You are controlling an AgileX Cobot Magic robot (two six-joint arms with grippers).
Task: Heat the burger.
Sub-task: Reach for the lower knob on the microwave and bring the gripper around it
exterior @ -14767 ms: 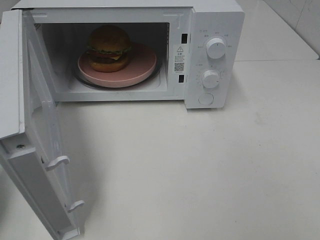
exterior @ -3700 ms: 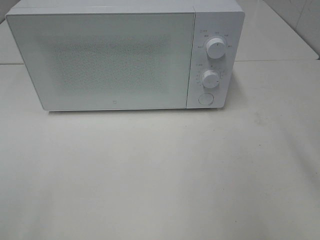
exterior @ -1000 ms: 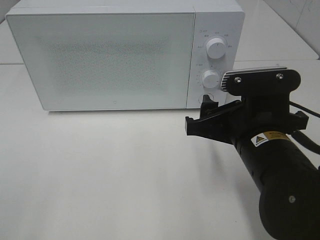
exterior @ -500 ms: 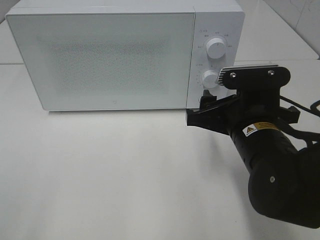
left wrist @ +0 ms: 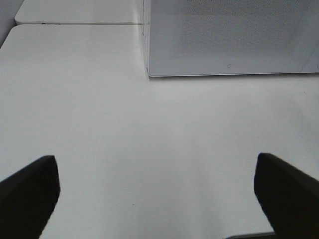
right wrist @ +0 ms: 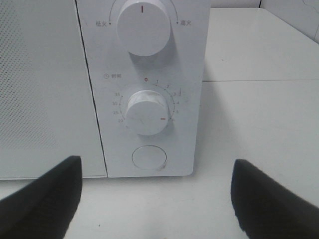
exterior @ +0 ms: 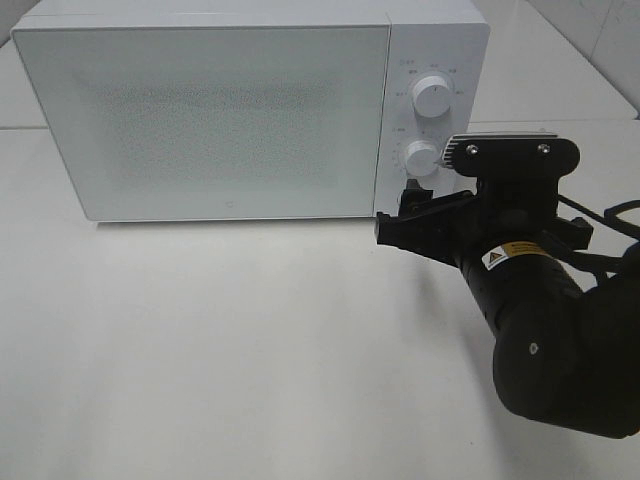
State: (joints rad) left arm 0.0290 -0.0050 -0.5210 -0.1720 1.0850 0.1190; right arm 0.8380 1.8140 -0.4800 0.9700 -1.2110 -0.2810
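Exterior high view: the microwave (exterior: 220,30) stands on the table (exterior: 200,350) with its door (exterior: 200,120) shut, so the burger is nowhere to be seen (presumably it sits inside, behind that door). The right gripper (exterior: 396,222) hangs just in front of the control panel, below the timer knob (exterior: 421,158).

Left wrist view: the left gripper (left wrist: 157,199) is spread wide and empty over bare table, well apart from the microwave.

Right wrist view: the right gripper is spread too, holding nothing, clear of the timer knob, whose red mark (right wrist: 163,119) points away from zero. Loading and closing look done and the timer seems set; only the heating itself appears left
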